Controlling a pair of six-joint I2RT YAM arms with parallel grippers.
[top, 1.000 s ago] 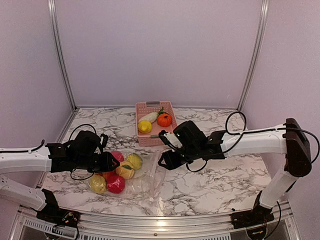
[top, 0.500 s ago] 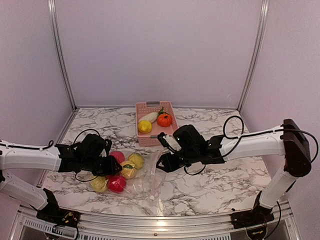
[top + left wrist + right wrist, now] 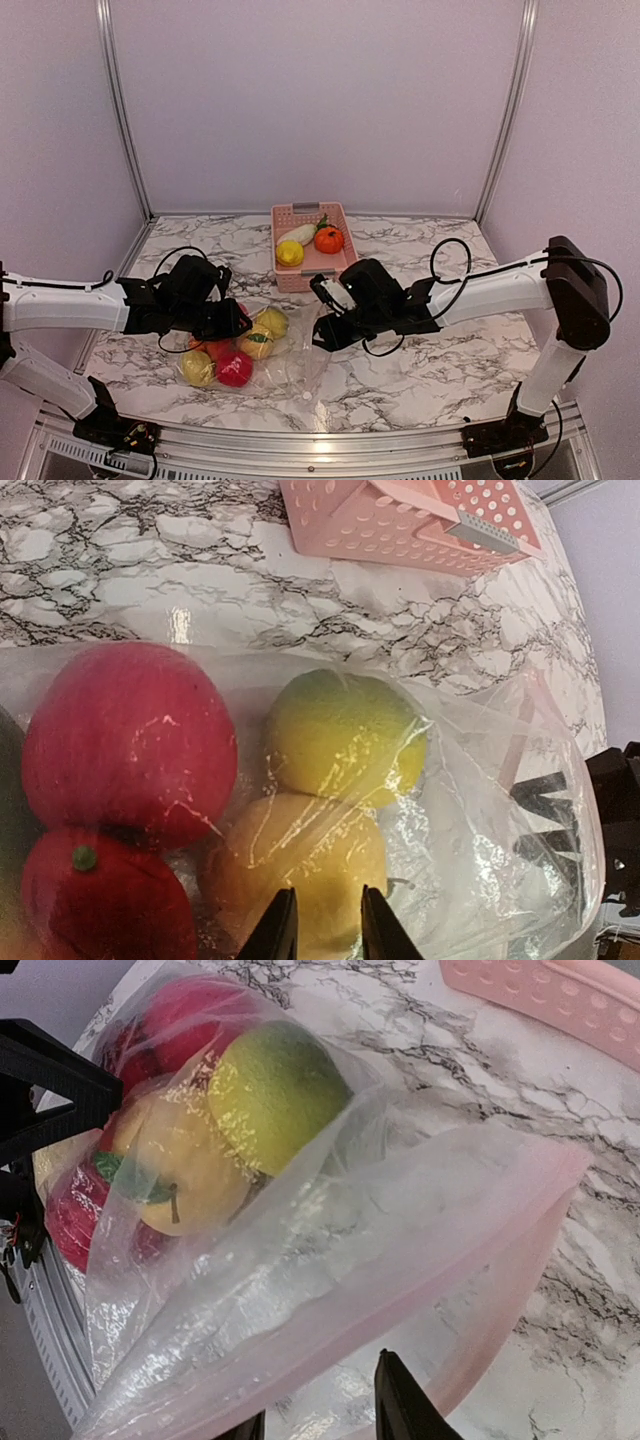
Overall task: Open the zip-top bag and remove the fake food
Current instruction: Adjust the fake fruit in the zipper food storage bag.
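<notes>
The zip-top bag [image 3: 300, 362] lies flat on the table with its pink zip mouth [image 3: 400, 1300] gaping towards the right arm. Inside it are fake food pieces: a yellow-green fruit [image 3: 268, 321], a yellow apple [image 3: 255, 343], a red one [image 3: 233, 369] and a yellow one [image 3: 197, 368]. My left gripper [image 3: 225, 322] hovers over the bag's closed end. Its fingers are slightly apart above the yellow apple [image 3: 300, 850], next to a red apple [image 3: 130, 740]. My right gripper [image 3: 325, 332] is open at the bag's mouth, with the upper lip just beyond its fingertips [image 3: 400, 1405].
The pink basket [image 3: 310, 208] stands behind the bag and holds a lemon [image 3: 289, 253], a white radish [image 3: 298, 234] and an orange fruit [image 3: 328, 239]. Its wall shows in the left wrist view [image 3: 400, 520]. Side walls enclose the marble table.
My left gripper has moved right, over the fruit in the bag. My right gripper has moved left, up to the bag's open mouth. The bag has barely shifted.
</notes>
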